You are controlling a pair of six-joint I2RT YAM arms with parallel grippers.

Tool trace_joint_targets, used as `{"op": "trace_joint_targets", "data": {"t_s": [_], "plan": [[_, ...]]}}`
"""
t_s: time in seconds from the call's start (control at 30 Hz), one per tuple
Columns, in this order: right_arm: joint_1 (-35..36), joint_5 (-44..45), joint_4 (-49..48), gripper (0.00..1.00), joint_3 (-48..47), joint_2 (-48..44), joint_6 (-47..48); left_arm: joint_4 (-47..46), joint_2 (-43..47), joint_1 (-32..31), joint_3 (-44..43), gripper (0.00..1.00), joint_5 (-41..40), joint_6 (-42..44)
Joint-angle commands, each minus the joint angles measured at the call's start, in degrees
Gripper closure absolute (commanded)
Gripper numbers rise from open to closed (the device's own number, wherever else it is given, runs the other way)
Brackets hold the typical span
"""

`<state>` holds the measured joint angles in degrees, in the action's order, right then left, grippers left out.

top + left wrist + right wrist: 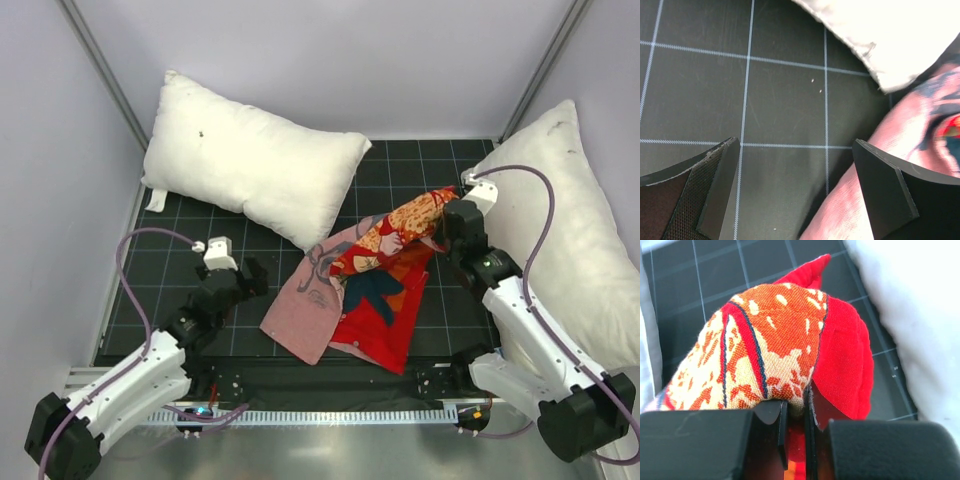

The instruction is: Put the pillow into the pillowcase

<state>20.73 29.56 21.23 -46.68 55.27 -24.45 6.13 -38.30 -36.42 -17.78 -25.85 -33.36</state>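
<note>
Status: early, nothing inserted yet.

- Counter [400, 160]: all items lie on the black grid mat.
- Larger speckled pillow [575, 230]: propped along the right wall. Not the task item, just beside the right arm.
- Pillow [250, 160]: far-left of the counter, fully outside the case. Its near-right corner reaches the case's far edge; whether they touch I cannot tell.
- Pillowcase [360, 290]: crumpled mid-counter with the pink reverse up on the left and the red print on the right. No mouth is visible held apart.
- Right end effector [447, 222]: clamped on a bunched fold at the case's far-right end, fabric raised off the counter. The wrist view shows cloth pinched between nearly closed jaws.
- Left end effector [250, 275]: jaws spread wide and holding nothing. It sits over bare mat with the pink edge just beside its right finger.

Done: one grip on the case — that's all.

Left, in my read: find the opening, get the second grip on it, spread it, feed the pillow in and pull the case over.
</note>
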Motion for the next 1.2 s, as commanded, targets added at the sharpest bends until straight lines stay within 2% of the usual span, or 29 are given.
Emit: {"op": "trace_joint_targets", "data": {"t_s": [0.0,0.07,0.13,0.17,0.27,0.3,0.37,0.43,0.47,0.53,0.67,0.73,0.77,0.83,0.9,0.97,1.0,1.17], "plan": [[-1.57,1.74,1.89,0.96,-4.39,-4.71,-1.40,-3.76,-1.86,-0.05,-2.35,0.00,0.18,0.23],[-1.57,-2.48,0.57,0.96,-2.64,-7.00,-0.17,-5.86,-3.95,-0.05,-2.00,0.00,-1.21,-0.29],[-1.48,-4.24,-2.07,0.96,-0.27,-9.82,0.19,-9.28,-7.29,0.04,-2.69,0.00,-4.38,-6.58],[-1.57,-5.82,-2.33,0.96,0.18,-10.43,0.28,-10.51,-9.92,0.04,-3.57,0.01,-3.17,-7.41],[-1.57,-9.86,-2.52,0.96,0.62,-11.06,1.24,-13.33,-23.79,0.04,-10.50,0.01,-0.62,-9.96],[-1.57,-10.31,-1.47,0.96,0.36,-10.88,1.33,-13.08,-32.88,0.04,-13.39,0.01,-0.35,-10.31],[-1.57,-11.36,-0.24,0.96,-0.78,-10.79,1.86,-11.32,-41.81,1.26,-23.40,0.00,1.06,-11.98],[-1.57,-11.81,2.23,0.96,-2.27,-11.05,2.47,-9.13,-54.87,3.10,-30.61,0.00,7.20,-12.16],[-1.57,-12.07,2.93,0.96,-2.71,-11.93,2.65,-8.42,-59.04,4.51,-37.78,0.00,8.43,-12.51],[-1.57,-13.56,4.51,0.96,-4.03,-12.98,3.00,-8.50,-67.99,6.18,-43.80,0.00,10.63,-13.04],[-1.57,-15.32,7.24,0.96,-5.79,-15.62,2.91,-8.68,-77.07,9.96,-59.08,0.00,16.52,-14.19],[-1.57,-16.11,8.03,0.96,-5.53,-15.98,2.74,-7.64,-79.55,10.06,-64.28,0.00,18.01,-10.60],[-1.57,-16.11,8.21,0.96,-5.44,-15.98,2.74,-6.32,-81.38,10.06,-71.01,0.00,18.98,-8.84],[-1.57,-15.68,8.38,0.96,-4.83,-15.72,2.65,3.91,-81.93,10.06,-77.81,0.00,20.47,-3.30],[-1.57,-14.89,9.00,0.96,-4.48,-15.02,2.56,7.39,-78.87,9.71,-79.25,0.00,21.80,-0.83],[-1.57,-13.31,9.18,0.96,-4.21,-14.31,2.65,8.46,-71.78,9.27,-75.14,0.00,22.77,-0.12],[-1.57,-12.61,9.26,0.96,-4.47,-13.09,2.56,8.46,-68.86,9.01,-69.29,0.00,22.60,-0.12],[-1.57,-9.62,10.93,0.96,-8.25,-8.25,2.04,11.35,-51.55,6.73,-51.42,0.00,22.06,-1.88]]}}
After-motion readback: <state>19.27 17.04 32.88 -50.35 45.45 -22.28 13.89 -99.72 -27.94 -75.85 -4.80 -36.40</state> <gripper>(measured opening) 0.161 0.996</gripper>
